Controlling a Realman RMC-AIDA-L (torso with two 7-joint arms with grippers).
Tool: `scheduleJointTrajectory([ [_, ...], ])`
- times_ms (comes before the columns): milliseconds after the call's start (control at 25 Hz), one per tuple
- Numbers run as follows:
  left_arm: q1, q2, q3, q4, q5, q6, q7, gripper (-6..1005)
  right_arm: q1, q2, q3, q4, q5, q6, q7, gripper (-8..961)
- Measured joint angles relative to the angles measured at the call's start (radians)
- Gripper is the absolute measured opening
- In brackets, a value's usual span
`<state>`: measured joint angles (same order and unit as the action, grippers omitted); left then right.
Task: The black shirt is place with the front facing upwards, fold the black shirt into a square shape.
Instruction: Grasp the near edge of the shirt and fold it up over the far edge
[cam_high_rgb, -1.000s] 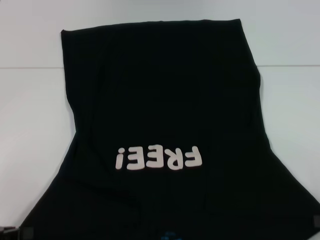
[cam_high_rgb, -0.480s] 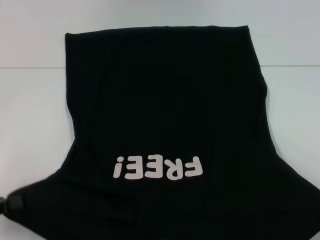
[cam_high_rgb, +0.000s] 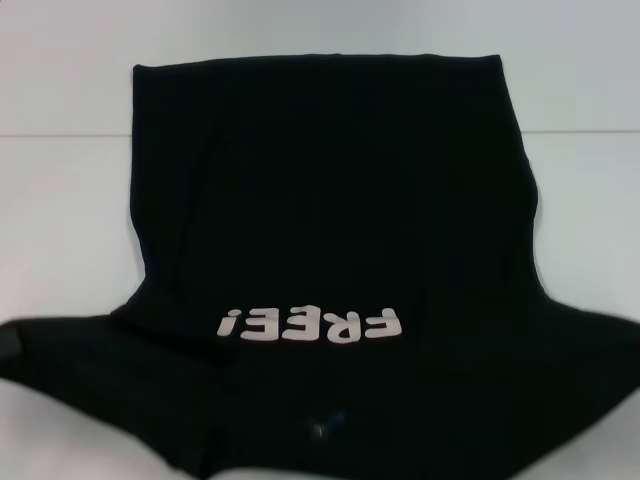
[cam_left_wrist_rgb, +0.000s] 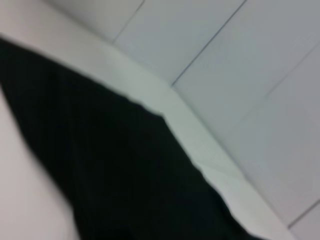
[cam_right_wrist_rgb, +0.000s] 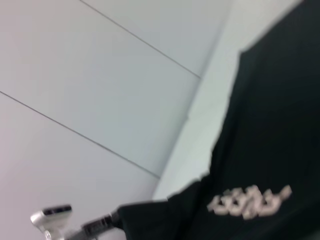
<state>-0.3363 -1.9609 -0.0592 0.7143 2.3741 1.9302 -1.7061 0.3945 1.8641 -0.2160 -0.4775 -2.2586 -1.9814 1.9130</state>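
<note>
Head view: the large black short-sleeved fabric T-shirt (cam_high_rgb: 330, 270) with white "FREE!" lettering (cam_high_rgb: 310, 325) lies front-up on the white table (cam_high_rgb: 60, 200), hem at the far side, collar toward the robot. Against the pictures half a second and a second ago, the near part has changed — both sleeves now stretch out sideways to the left and right edges of the picture, the lettering sits slightly higher, and white table shows below the near corners where cloth reached before. A small blue neck label (cam_high_rgb: 338, 420) shows near the collar. The cloth is matte and faintly ribbed, its far edge straight, its body narrowing toward a waist above the sleeves. At the left edge a dark block, the left gripper (cam_high_rgb: 10, 343), sits at the tip of the left sleeve, pinching it.

Left wrist view: a broad wedge of the black fabric (cam_left_wrist_rgb: 125, 175) crosses the pale table edge (cam_left_wrist_rgb: 200, 135), with light panelled wall (cam_left_wrist_rgb: 250, 60) beyond. No fingers show.

Right wrist view: the shirt hangs stretched, lettering visible, over the table, with the panelled wall behind. Far off, the other arm's dark gripper — with a white fitting behind it — meets the sleeve tip. The right gripper itself is out of sight.
</note>
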Motion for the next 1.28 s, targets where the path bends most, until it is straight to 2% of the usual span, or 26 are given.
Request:
scheduleJointTrajectory([
  [240, -0.032, 0.009, -0.014, -0.058, -0.141, -0.076, -0.005, 49, 0.063, -0.001, 0.0, 0.001, 0.141, 0.022, 0.0, 46],
  [360, -0.056, 0.015, -0.005, -0.077, -0.155, -0.091, -0.005, 49, 0.105, 0.001, -0.019, -0.002, 0.144, 0.031, 0.0, 46],
  [480, -0.054, 0.015, -0.009, -0.079, -0.161, -0.09, -0.005, 49, 0.118, 0.009, -0.028, -0.007, 0.144, 0.027, -0.005, 46],
  [680, -0.025, 0.013, -0.014, -0.072, -0.183, -0.056, 0.005, 48, 0.092, 0.01, -0.025, -0.004, 0.151, 0.0, -0.051, 46],
  [960, 0.061, -0.005, -0.016, -0.043, -0.235, 0.015, 0.049, 48, 0.01, 0.01, -0.064, 0.001, 0.154, -0.008, -0.142, 46],
  [1080, 0.096, -0.014, -0.013, -0.035, -0.257, 0.024, 0.066, 48, -0.004, 0.013, -0.113, 0.001, 0.155, -0.01, -0.157, 45],
  [1280, 0.119, -0.024, 0.015, -0.021, -0.224, 0.042, 0.086, 49, -0.01, 0.024, -0.263, -0.004, 0.152, -0.01, -0.203, 45],
])
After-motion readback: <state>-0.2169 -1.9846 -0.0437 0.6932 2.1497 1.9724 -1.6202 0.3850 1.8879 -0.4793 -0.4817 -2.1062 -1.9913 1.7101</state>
